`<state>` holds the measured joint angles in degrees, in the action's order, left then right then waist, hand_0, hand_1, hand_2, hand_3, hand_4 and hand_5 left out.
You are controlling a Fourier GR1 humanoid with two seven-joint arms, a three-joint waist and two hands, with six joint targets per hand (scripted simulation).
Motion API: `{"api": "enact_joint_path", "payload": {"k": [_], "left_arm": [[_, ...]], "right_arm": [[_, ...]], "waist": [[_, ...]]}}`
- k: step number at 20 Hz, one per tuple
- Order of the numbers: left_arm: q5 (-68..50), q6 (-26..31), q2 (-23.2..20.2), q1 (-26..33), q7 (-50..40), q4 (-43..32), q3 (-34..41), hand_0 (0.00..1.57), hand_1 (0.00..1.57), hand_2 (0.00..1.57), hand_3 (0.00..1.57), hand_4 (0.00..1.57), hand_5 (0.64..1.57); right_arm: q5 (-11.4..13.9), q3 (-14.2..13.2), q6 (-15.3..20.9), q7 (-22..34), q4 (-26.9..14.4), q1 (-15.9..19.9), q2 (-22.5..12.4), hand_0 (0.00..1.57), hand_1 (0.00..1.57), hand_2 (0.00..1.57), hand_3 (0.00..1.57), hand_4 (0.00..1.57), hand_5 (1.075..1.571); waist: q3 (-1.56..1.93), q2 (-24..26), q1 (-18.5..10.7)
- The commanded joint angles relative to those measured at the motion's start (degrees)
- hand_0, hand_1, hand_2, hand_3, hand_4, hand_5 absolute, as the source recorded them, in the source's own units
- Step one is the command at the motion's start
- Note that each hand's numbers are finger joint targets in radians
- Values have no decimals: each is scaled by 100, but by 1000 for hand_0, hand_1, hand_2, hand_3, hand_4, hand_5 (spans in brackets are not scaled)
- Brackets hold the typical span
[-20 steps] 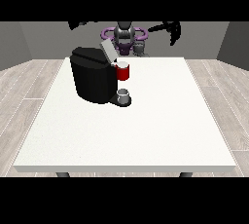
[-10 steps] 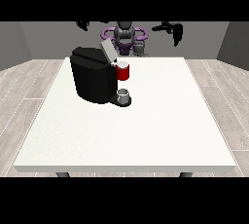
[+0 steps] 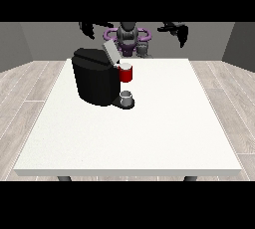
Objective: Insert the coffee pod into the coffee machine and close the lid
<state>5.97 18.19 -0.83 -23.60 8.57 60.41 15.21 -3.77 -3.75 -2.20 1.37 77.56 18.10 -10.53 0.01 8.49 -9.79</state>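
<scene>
Hand at view's right (image 3: 177, 30): you held it raised above the table's far edge; finger state I cannot tell.
Hand at view's left (image 3: 88, 28): likewise raised; cannot tell.
Coffee machine (image 3: 94, 76): far-left on the table (image 3: 149, 133), lid (image 3: 109, 51) tilted up.
Room: your table's near half lay bare.

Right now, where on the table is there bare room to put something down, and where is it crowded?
The white table is bare along its whole near edge and over its right half, from the coffee machine to the right edge. It is crowded at the far left, where the machine stands with a red thing and a grey thing at its front.
</scene>
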Motion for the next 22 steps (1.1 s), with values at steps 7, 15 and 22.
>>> {"api": "enact_joint_path", "payload": {"k": [7,15,22], "left_arm": [[-450,-375,81,761,-266,1110,-444,0,0,0,0,0,1571],[-541,-320,-183,980,-321,1590,-496,0,0,0,0,0,1571],[-688,-434,-427,867,-140,1648,-294,0,0,0,0,0,1571]], "right_arm": [[-51,-133,-195,160,-685,853,-47,0,0,0,0,0,1571],[239,-94,-27,-245,-1265,1381,102,0,0,0,0,0,1571],[375,-12,-17,-339,-1445,1739,248,0,0,0,0,0,1571]], "waist": [[-1,-547,173],[-1,-915,199],[-2,-1247,314]]}}
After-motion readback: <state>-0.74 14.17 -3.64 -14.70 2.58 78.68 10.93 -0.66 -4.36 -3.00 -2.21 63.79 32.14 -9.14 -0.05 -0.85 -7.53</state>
